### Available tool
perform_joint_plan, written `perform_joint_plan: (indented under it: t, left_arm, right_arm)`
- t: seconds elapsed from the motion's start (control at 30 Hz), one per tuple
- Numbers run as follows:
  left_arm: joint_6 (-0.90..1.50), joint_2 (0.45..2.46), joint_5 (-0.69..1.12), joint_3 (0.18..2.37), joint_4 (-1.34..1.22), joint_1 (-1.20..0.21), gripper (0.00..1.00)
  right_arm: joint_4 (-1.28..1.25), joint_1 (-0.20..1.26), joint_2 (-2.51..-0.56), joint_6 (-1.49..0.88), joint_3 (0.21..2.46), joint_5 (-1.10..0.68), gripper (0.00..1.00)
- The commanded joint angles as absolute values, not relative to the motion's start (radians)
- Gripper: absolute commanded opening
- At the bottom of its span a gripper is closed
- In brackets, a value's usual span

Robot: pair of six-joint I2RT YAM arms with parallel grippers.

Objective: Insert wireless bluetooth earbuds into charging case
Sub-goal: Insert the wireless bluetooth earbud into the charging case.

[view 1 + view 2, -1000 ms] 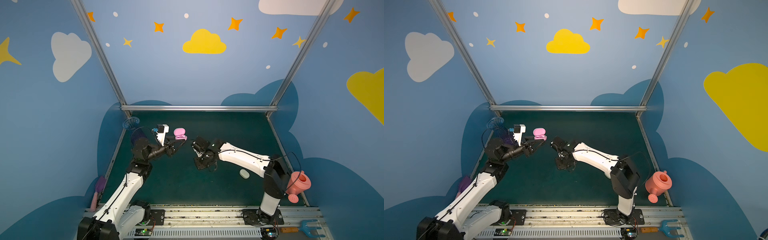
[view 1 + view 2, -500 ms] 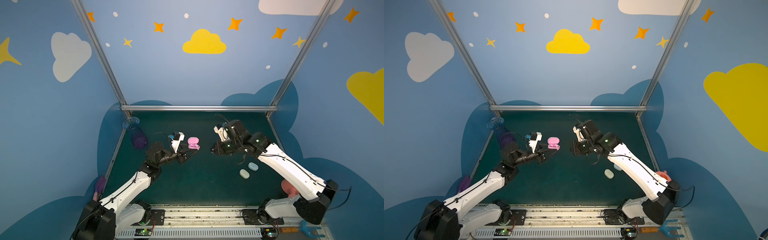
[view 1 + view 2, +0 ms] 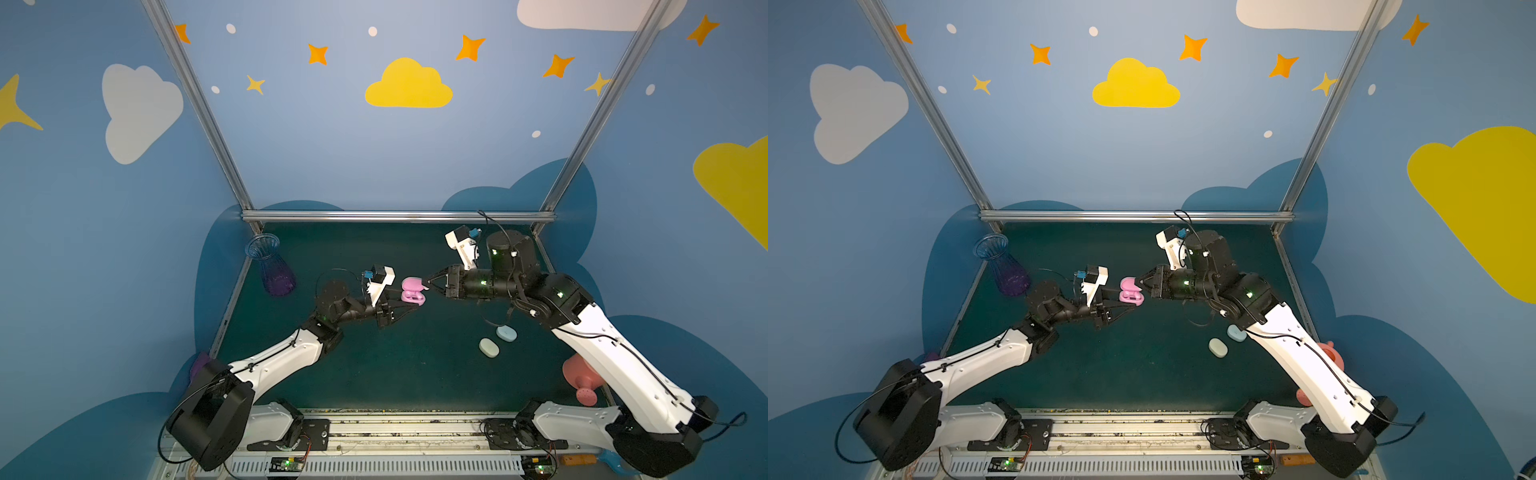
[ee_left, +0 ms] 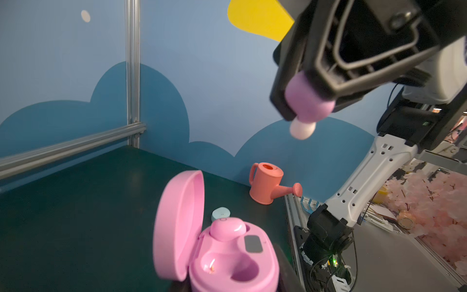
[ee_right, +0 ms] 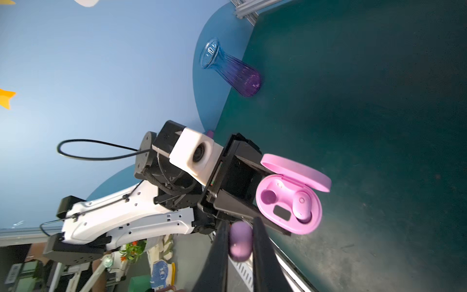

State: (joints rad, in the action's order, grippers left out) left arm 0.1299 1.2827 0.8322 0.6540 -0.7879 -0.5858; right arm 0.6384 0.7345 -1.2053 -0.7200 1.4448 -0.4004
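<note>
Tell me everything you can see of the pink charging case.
The pink charging case is a smooth oval plastic clamshell, held aloft by the left hand gripping its base. Its hinged lid stands open. Inside, one pink earbud is seated, the second socket is empty, and a small dark panel lies beside them.

Cameras: stereo overhead, two wrists.
Both top views look down from the front; wrist views, close-up, share the pink case [image 4: 177, 222].
</note>
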Motion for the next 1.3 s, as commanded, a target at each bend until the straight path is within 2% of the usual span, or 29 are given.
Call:
perform_joint_plan:
  t: [0.0,0.37,1.27]
  left_arm:
    - [0.092,1.274,0.864,0.696,-0.849,-0.601,0.10]
    - [0.071,1.246,0.857,0.697,-0.840,-0.612,0.10]
    - [0.060,1.214,0.843,0.705,-0.815,-0.613,0.10]
  right_arm:
    - [0.525,0.733,-1.201,-0.789,1.407,-0.456,0.14]
    - [0.439,0.748,-1.196,-0.845,1.332,-0.480,0.13]
    - [0.433,0.778,-1.170,-0.885,1.253,-0.477,0.13]
